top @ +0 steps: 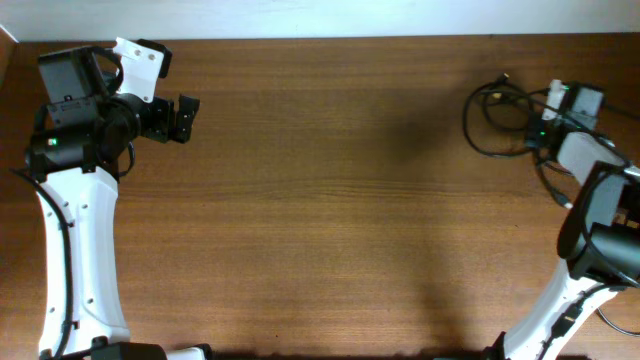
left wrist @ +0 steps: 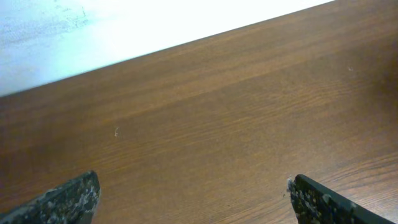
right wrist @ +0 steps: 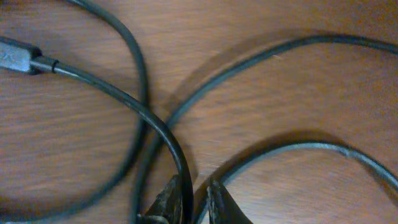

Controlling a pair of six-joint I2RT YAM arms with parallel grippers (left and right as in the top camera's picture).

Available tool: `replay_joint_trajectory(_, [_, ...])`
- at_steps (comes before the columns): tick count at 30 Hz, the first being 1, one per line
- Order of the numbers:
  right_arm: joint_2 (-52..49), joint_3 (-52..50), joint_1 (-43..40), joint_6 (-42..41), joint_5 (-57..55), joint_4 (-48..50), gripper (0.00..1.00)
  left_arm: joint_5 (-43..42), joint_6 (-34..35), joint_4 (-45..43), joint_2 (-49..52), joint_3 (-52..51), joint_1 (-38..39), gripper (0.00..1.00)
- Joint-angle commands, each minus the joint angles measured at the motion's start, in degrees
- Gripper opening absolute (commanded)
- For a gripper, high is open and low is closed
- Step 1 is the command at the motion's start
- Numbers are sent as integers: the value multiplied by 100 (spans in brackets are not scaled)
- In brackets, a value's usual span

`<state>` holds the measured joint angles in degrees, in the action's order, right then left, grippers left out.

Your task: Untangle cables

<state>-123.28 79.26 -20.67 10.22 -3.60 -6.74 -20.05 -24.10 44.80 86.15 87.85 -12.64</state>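
overhead view: a brown wooden table (top: 330,200) with two white and black robot arms rising from the near edge. the left arm (top: 75,250) reaches to the far left corner. the left gripper (top: 185,115) points right over bare wood, well apart from the cables. the cables (top: 490,120) are thin black cords lying in a loose, looping bundle near the far right corner of the table. the right arm (top: 600,210) reaches over to that bundle, and the right gripper (top: 540,130) sits at its right-hand edge, on the loops.

left wrist view: the two fingers of the left gripper stand wide apart, one at each lower corner of the picture. only wood grain shows between them, and the gripper holds nothing.

right wrist view: several black strands curve and cross on the wood. one strand ends in a small plug connector (right wrist: 13,56) at the left edge. from the plug this strand arcs down and passes between the fingertips (right wrist: 165,205) at the bottom of the picture. the jaws are almost closed, pinching that strand. another strand crosses it just above the fingertips.
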Motion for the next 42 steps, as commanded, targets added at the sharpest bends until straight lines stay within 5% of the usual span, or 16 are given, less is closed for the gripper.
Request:
replay_joint_trajectory(1, [-50,-9,-173,4,354,-136,14,17,-68,-11,-24,4,13,99])
replay_joint_trajectory(6, [393,925,-181,-20,1257,-1397,44,17,-68,-11,-24,4,13,99])
replay_joint_trajectory(9, [850,1814,-179,-17,1349,-2693,50,17,-68,-9,-24,4,13,99])
replay_joint_trajectory(12, [1305,2776,-179,-55,1355,-4245,77,17,-68,-11,-24,4,13,99])
replay_joint_trajectory(17, [2155,3386,-179,-1117,1803,-5786,79,17,-68,-11,-24,4,13,99])
replay_joint_trajectory(19, [2553,3383,-179,-1119,2297,-6430,92,17,-68,-11,-24,4,13,99])
replay_joint_trajectory(24, [2697,3379,-181,-1117,2439,-7434,93,17,-68,-11,-24,4,13,99])
replay_joint_trajectory(42, [2697,3379,-181,-1115,2437,-7512,99,17,-68,-11,-24,4,13,99])
